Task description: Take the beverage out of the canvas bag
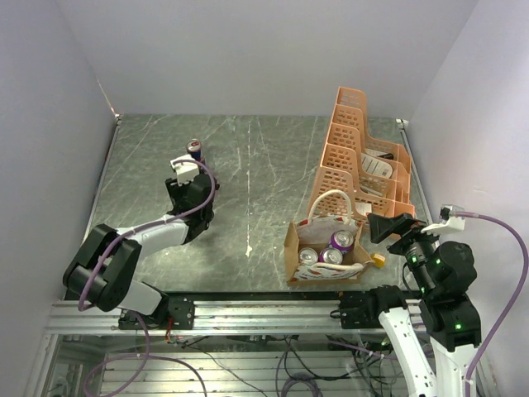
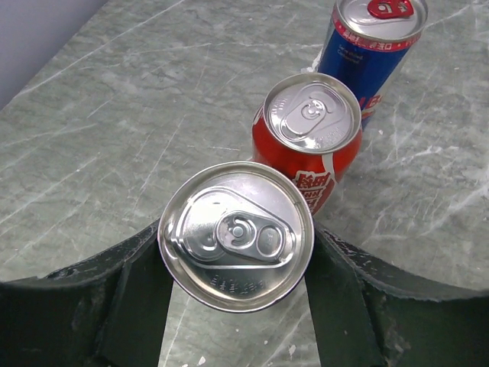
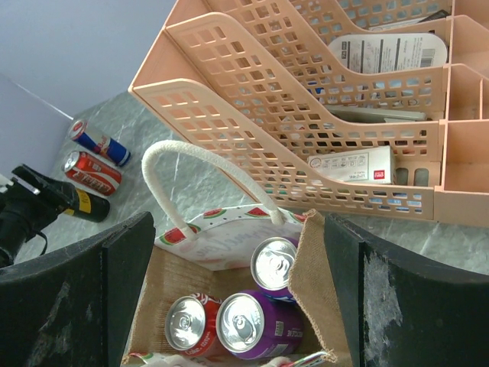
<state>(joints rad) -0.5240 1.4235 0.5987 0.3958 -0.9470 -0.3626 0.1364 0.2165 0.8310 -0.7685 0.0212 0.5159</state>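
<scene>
The canvas bag (image 1: 292, 248) stands open near the table's front right, with a white handle (image 3: 191, 164) and a watermelon-print side (image 3: 221, 237). Inside it stand a red can (image 3: 187, 325), a purple can (image 3: 258, 325) and another purple can (image 3: 275, 264). My right gripper (image 3: 238, 256) is open and empty, hovering over the bag's right side (image 1: 382, 227). My left gripper (image 2: 238, 298) is far left (image 1: 186, 175), its jaws closed against a dark can (image 2: 237, 235) that is upright on the table. A red can (image 2: 309, 138) and a blue can (image 2: 374, 38) stand in a row just beyond it.
An orange lattice rack (image 1: 355, 149) holding boxes and papers stands right behind the bag, close to its handle; it also shows in the right wrist view (image 3: 306, 115). Walls enclose the table on the left, back and right.
</scene>
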